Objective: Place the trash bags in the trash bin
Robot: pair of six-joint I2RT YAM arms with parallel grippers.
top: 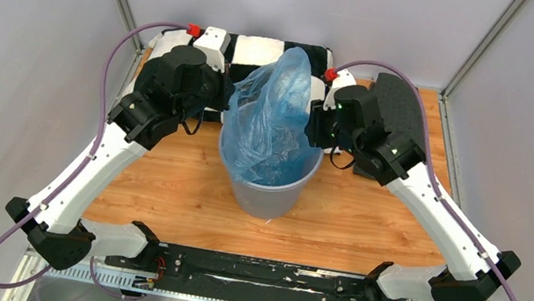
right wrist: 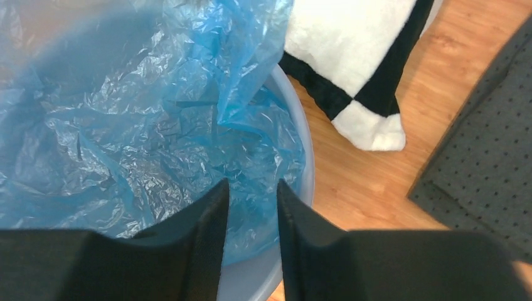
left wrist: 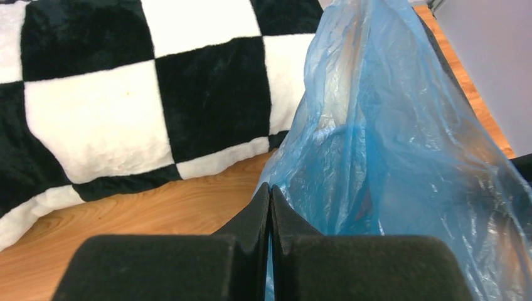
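Note:
The light-blue trash bag (top: 272, 119) stands in the round grey trash bin (top: 269, 195), its crinkled top rising well above the rim. My left gripper (top: 228, 97) is at the bag's left edge. In the left wrist view this gripper (left wrist: 270, 185) is shut, with a thin strip of the bag (left wrist: 389, 157) pinched between its fingers. My right gripper (top: 311, 125) hovers at the bin's right rim. In the right wrist view it (right wrist: 252, 183) stands partly open over the bag (right wrist: 125, 125) and the bin (right wrist: 251, 279), with a clear gap between its fingers.
A black-and-white checkered pillow (top: 263, 50) lies behind the bin, close to both grippers (left wrist: 125, 106) (right wrist: 351, 56). A dark grey dotted mat (top: 398, 106) lies at the back right, under the right arm (right wrist: 489, 169). Wooden tabletop (top: 179, 185) surrounds the bin.

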